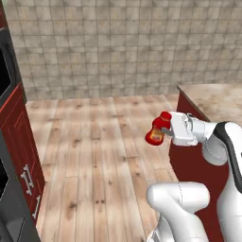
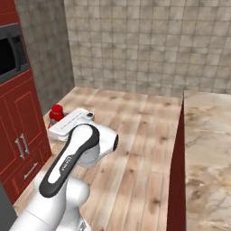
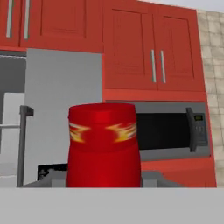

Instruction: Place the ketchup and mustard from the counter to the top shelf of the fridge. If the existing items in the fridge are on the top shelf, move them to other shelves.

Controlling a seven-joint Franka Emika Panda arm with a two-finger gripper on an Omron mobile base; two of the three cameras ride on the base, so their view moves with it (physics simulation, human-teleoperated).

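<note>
Red plastic fills the space between my jaws: they are pinched shut on the ketchup, a small squeeze bottle with a flame-like yellow band around it. From the left base camera the bottle sits tilted at the end of my white wrist, held in the air above the wooden plank floor, touching nothing else. From the right base camera only its red top peeks past my forearm (the rest is hidden behind the arm).

Looking along my hand, the ketchup stands large in the foreground. Behind it is a dark microwave set into red cabinets with silver bar handles. To the left of that is the fridge, a tall grey panel with a dark grey bar handle.

Off to my right, the counter, a beige-brown marbled slab over a dark red front, lies near my arm. A tiled wall closes the room beyond the floor.
</note>
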